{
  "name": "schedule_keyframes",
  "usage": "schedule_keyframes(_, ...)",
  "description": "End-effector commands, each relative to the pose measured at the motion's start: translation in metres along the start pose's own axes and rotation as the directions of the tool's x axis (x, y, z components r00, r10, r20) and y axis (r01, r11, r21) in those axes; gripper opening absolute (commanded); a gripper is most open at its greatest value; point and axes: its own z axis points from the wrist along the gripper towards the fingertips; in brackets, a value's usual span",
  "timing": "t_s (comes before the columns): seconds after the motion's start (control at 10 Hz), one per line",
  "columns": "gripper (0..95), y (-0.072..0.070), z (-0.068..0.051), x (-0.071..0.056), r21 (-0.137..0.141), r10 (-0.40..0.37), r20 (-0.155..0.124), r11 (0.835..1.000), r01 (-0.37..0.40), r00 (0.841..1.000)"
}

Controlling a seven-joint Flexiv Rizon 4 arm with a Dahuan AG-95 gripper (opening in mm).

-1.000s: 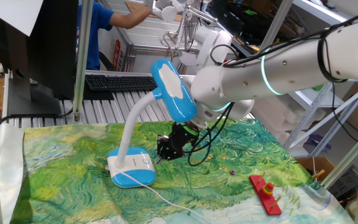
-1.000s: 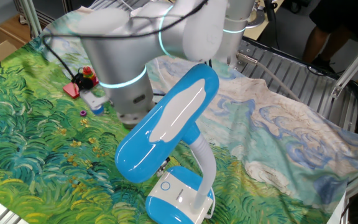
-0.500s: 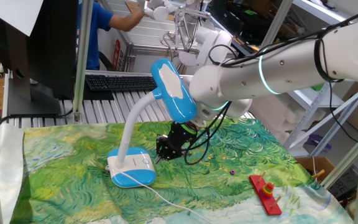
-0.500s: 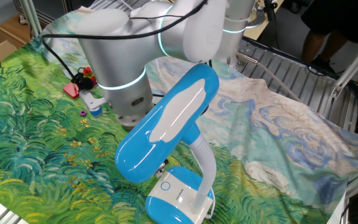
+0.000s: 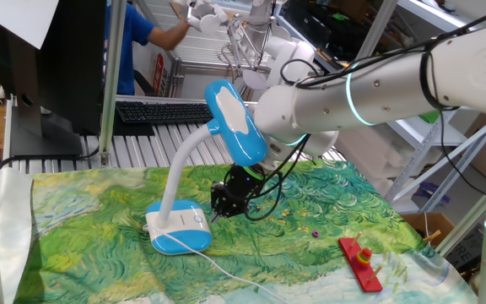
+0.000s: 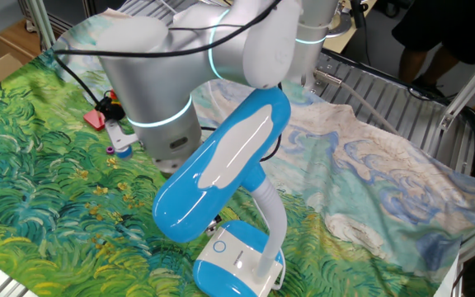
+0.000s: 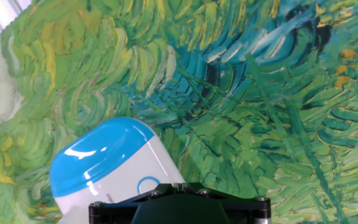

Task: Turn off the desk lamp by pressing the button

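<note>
One fixed view shows the desk lamp (image 5: pixel 194 196) standing on the green painted cloth (image 5: pixel 83 228), its blue base left of the black gripper (image 5: pixel 224 201), which hangs low just beside the base under the tilted blue head. In the hand view the button (image 7: pixel 146 185) is a small ring on the white top plate of the base, right at the edge of the gripper's black body; the fingertips are out of sight, so whether they are apart or together cannot be told. A red toy (image 5: pixel 360 261) lies well apart, probably on a flat red block
</note>
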Motion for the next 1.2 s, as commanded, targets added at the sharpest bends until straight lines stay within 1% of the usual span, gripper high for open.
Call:
schedule_keyframes(0.1,0.0,-0.0003,-0.0014,0.0008,-0.005,0.0,-0.006,1.0,0.0,1.0)
schedule_keyframes(0.4,0.0,-0.0003,-0.0014,0.0008,-0.011,-0.005,-0.01,1.0,0.005,1.0)
schedule_keyframes(0.6,0.0,-0.0003,-0.0014,0.0008,-0.018,-0.009,0.002,1.0,0.009,1.0)
schedule_keyframes(0.8,0.0,-0.0003,-0.0014,0.0008,-0.034,-0.007,0.018,0.999,0.008,1.0)
schedule_keyframes(1.2,0.0,-0.0003,-0.0014,0.0008,-0.042,0.003,0.023,0.999,-0.002,1.0)
